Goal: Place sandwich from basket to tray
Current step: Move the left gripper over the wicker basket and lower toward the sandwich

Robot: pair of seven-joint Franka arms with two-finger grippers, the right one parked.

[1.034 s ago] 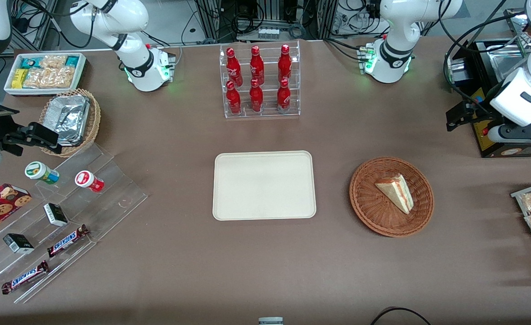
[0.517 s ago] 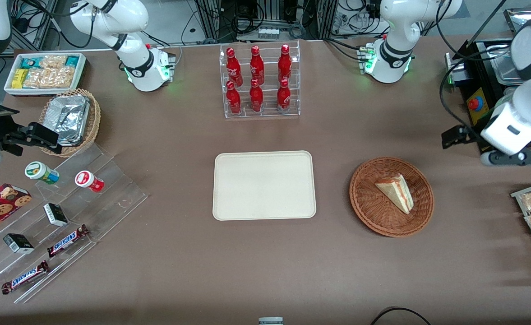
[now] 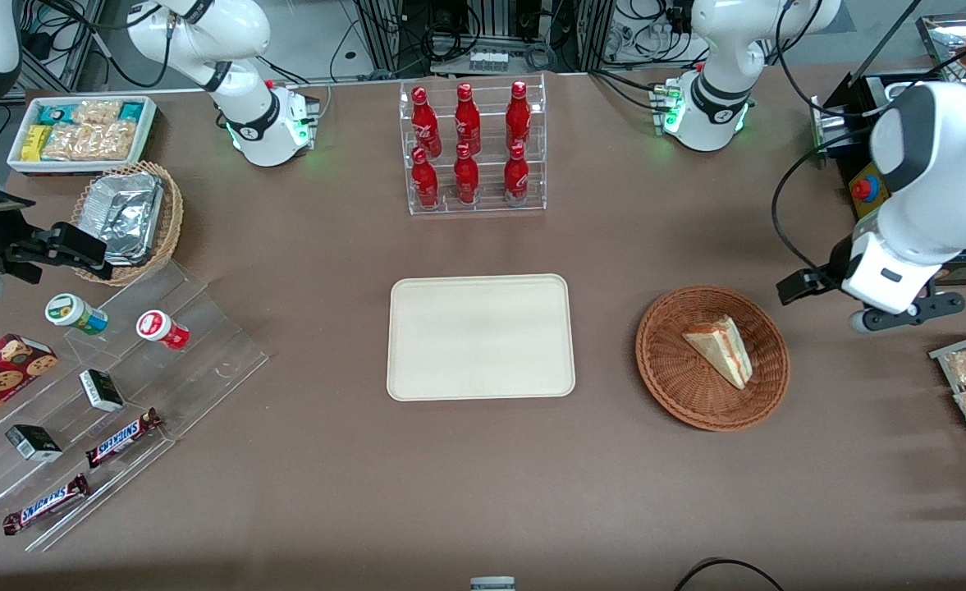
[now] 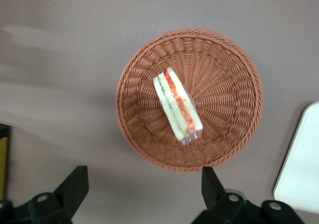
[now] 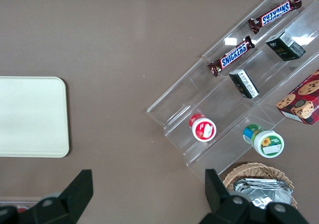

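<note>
Progress on the task is still at its start — nothing has been picked up, and every step of the transfer remains, as far as the views show.

Worktop (image 3: 302, 492), brown and wide, carries everything. Taking the tray (image 3: 481, 337) as the landmark: it is a flat cream-beige rectangle with rounded corners and a low rim, and nothing lies on it. The basket (image 3: 665, 373), round, shallow and reddish-brown wicker, sits beside the tray toward the working arm's end of the worktop, with a strip of bare brown surface between the two.

The sandwich (image 3: 721, 350) lies inside that basket, so it is a basket's width away from the tray and not yet lifted. It is a small triangular wedge of white bread; in the wrist view the sandwich (image 4: 177, 106) shows its cut edge with pale green and red-orange filling layers, and a glint at one end suggests a clear wrapping, though that is a guess.

The end effector (image 4: 144, 184) hangs above the worktop near the basket's rim, on the side away from the tray — its two dark fingers stand wide apart and hold nothing. It is not over the sandwich yet.

What is left, judging from this: come over the wedge, descend, close on it, carry it across to the tray and release.
</note>
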